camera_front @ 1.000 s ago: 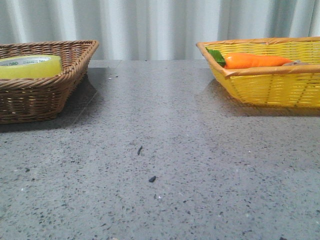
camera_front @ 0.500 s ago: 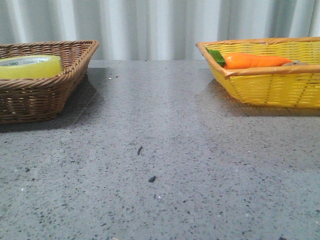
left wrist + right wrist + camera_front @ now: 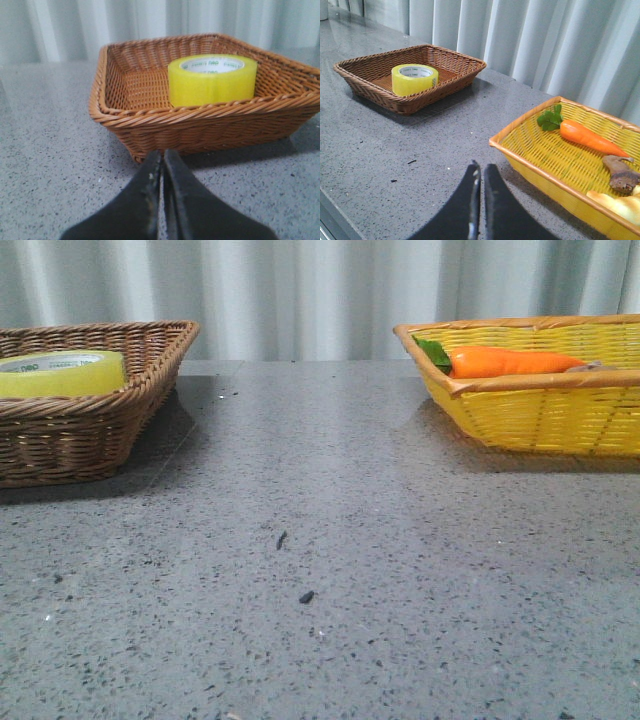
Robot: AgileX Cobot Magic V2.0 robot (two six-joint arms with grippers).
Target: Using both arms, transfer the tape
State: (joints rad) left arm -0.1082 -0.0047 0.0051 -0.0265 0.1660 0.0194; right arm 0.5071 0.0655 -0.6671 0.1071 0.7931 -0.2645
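Observation:
The yellow tape roll (image 3: 60, 373) with a white printed core lies flat in the brown wicker basket (image 3: 95, 430) at the table's far left. It also shows in the left wrist view (image 3: 212, 80) and the right wrist view (image 3: 414, 79). My left gripper (image 3: 162, 155) is shut and empty, low over the table just in front of the brown basket's near rim (image 3: 200, 112). My right gripper (image 3: 481, 170) is shut and empty, above the table beside the yellow basket's (image 3: 545, 175) near corner. Neither gripper shows in the front view.
The yellow basket (image 3: 540, 415) at the far right holds an orange carrot (image 3: 510, 362) with green leaves, a brown root piece (image 3: 620, 175) and a pale item. Grey speckled tabletop (image 3: 330, 540) lies between the baskets. White curtains hang behind.

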